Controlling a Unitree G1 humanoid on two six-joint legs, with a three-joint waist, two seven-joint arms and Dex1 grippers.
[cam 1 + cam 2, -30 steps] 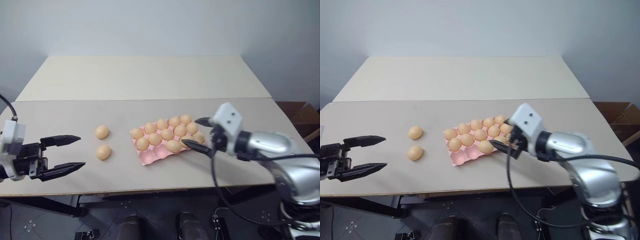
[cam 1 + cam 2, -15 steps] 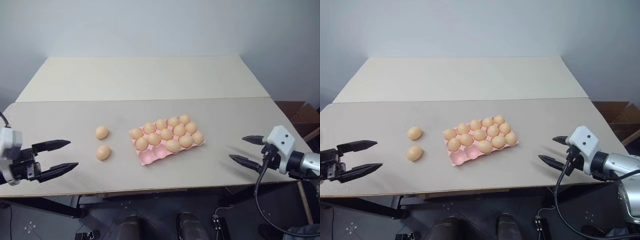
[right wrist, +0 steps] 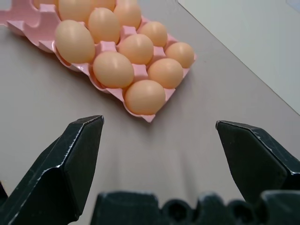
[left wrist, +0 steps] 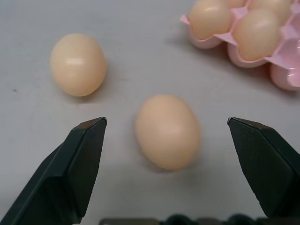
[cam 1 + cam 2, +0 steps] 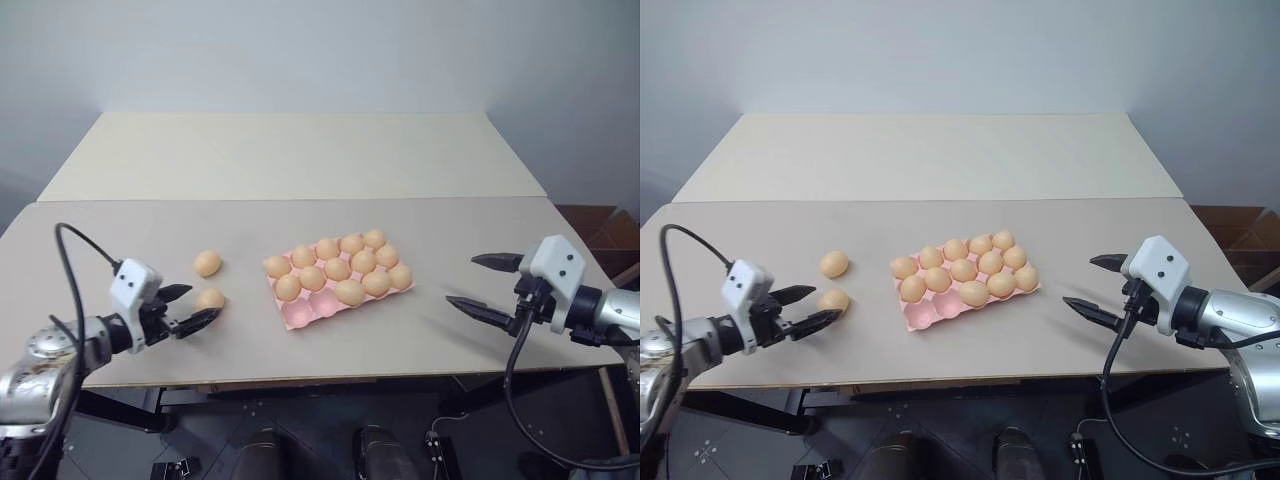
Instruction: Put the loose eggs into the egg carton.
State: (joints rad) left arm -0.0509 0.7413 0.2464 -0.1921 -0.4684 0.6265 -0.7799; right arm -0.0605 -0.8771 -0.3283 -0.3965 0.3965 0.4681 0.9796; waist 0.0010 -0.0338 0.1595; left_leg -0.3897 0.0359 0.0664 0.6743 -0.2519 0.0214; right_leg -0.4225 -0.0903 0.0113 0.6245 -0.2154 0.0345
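Worktop [image 5: 300, 160] bearing egg carton [image 5: 300, 315], two near-left cups vacant. Right gripper [image 5: 485, 285] released, idle beside carton. Left gripper [image 4: 166, 129] released, straddling nearer loose egg [image 4: 167, 131]; farther egg [image 4: 78, 63] just beyond. Next, presumably: closing gently, lifting.

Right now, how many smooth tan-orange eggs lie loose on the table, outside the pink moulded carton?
2. One egg lies farther back, left of the carton. The nearer egg lies between the open left gripper's fingers. None seems hidden.
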